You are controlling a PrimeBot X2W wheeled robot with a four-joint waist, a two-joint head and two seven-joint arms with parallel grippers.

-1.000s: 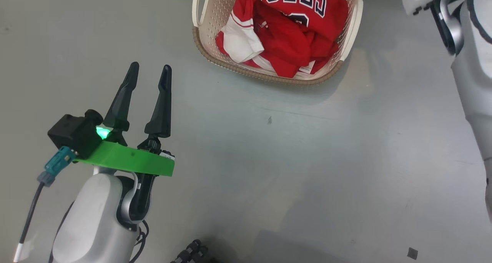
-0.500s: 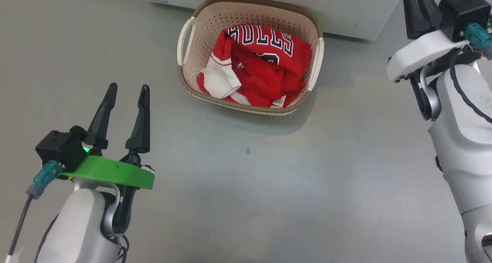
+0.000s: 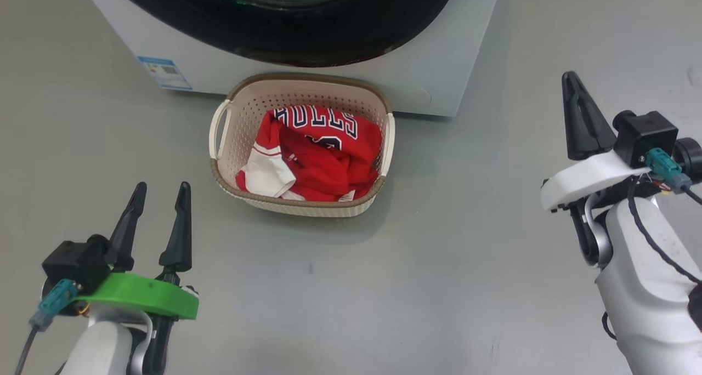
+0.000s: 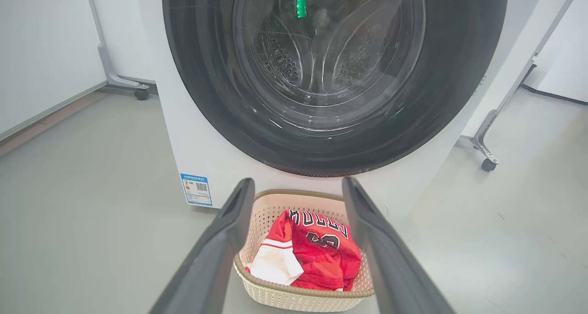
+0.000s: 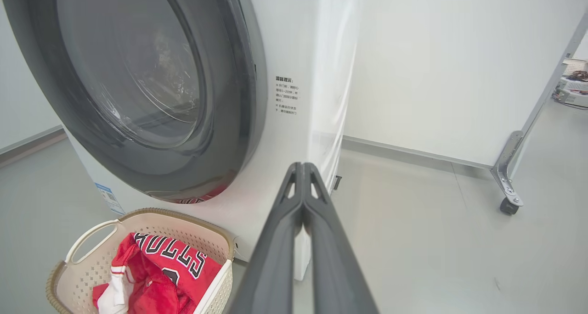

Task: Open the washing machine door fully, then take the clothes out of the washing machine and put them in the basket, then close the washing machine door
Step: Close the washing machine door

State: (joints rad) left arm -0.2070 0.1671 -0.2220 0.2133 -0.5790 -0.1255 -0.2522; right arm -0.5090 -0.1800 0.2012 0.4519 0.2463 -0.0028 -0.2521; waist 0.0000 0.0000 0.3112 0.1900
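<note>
The white washing machine [image 3: 439,51] stands at the top of the head view, its black-rimmed round door [image 4: 330,75] shut flat against the front [image 5: 151,84]. The cream basket [image 3: 299,145] sits on the floor right before it, holding the red "BULLS" jersey and white cloth [image 3: 315,155] [image 4: 312,254] [image 5: 156,277]. My left gripper [image 3: 160,191] hovers open and empty at the lower left, short of the basket. My right gripper [image 3: 573,81] is shut on nothing at the right, pointing past the washer's right corner [image 5: 303,167].
Grey floor [image 3: 439,254] surrounds the basket. A blue label sticker [image 3: 164,72] marks the washer's lower left front. Wheeled metal frame legs [image 4: 487,158] [image 5: 507,199] stand beside the washer, with white walls behind.
The head camera has tilted up, bringing the washer and its shut door into view while the basket slides down the picture. Both arms now sit lower in the frame.
</note>
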